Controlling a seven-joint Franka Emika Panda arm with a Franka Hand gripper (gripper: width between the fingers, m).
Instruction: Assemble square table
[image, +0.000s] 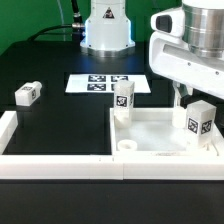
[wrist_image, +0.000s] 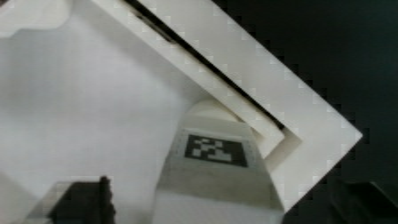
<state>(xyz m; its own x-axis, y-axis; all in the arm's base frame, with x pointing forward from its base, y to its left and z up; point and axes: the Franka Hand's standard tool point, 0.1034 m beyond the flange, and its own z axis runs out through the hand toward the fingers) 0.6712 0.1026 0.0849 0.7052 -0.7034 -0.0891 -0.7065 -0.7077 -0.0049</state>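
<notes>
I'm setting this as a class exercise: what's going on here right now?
The arm's gripper hovers over a leg standing upright in a corner of the square table top. Its visible finger is clear of that leg. A second leg stands at another corner, and a loose leg lies on the black table.

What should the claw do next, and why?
Probably close its fingers: the claw is open around a leg standing upright in the table top corner, and another leg sits loose on the black table.
</notes>
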